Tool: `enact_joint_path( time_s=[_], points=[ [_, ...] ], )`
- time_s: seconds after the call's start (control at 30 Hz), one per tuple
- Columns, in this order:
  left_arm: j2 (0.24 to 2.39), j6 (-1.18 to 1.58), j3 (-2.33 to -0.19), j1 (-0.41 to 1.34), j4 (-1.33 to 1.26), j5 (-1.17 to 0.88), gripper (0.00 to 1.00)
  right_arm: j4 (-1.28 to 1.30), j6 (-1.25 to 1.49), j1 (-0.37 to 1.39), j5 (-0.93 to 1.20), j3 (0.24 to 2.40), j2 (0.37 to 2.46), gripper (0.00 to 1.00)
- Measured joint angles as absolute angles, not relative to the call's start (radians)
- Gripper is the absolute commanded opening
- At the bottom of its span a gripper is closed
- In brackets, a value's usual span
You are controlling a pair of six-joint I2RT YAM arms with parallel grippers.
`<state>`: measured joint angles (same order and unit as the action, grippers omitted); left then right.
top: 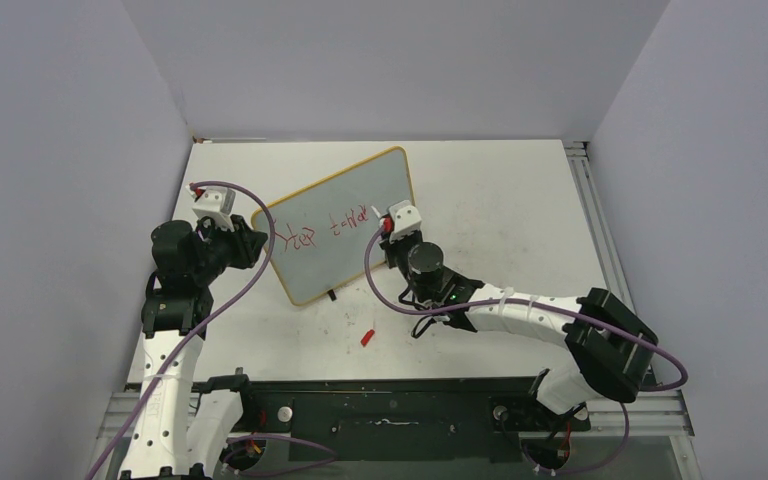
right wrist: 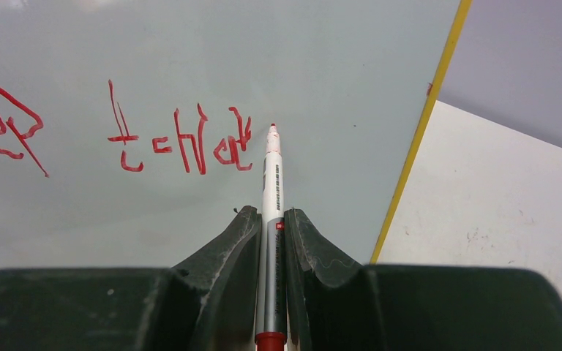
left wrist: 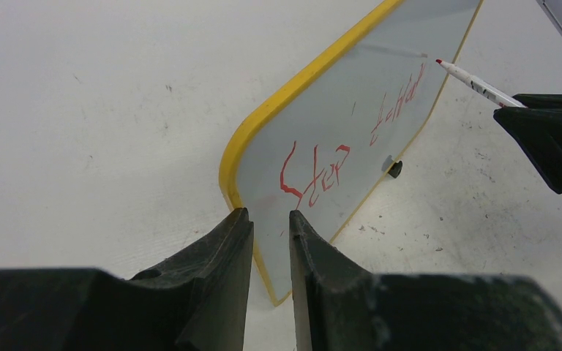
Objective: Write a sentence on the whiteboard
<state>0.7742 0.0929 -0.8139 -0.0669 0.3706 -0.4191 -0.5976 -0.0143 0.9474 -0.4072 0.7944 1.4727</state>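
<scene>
The whiteboard (top: 355, 190) stands tilted on the table, its yellow frame around a pale face. Red writing (top: 332, 230) runs across it; the sentence reads "Step" (left wrist: 315, 172) plus a second word (right wrist: 183, 139). My left gripper (top: 255, 240) is near the board's left edge, with nothing between its fingers (left wrist: 269, 219). My right gripper (top: 392, 232) is shut on a white-and-silver red marker (right wrist: 272, 190). The marker's red tip (right wrist: 273, 128) is at the board face (right wrist: 300, 58), just right of the last letter. The marker also shows in the left wrist view (left wrist: 476, 82).
A small red marker cap (top: 368, 336) lies on the white table in front of the board. One black foot (left wrist: 394, 170) shows under the board's lower edge. Grey walls close in the table on three sides. A rail (top: 590, 215) runs along the right edge.
</scene>
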Motion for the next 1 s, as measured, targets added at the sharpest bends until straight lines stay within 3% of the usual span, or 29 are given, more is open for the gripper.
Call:
enact_joint_path(
  time_s=[1.0],
  points=[
    [0.775,0.093,-0.814,-0.067,0.371,-0.419,0.23,-0.596,-0.016,0.935,-0.37,0.794,1.504,0.05]
  ],
)
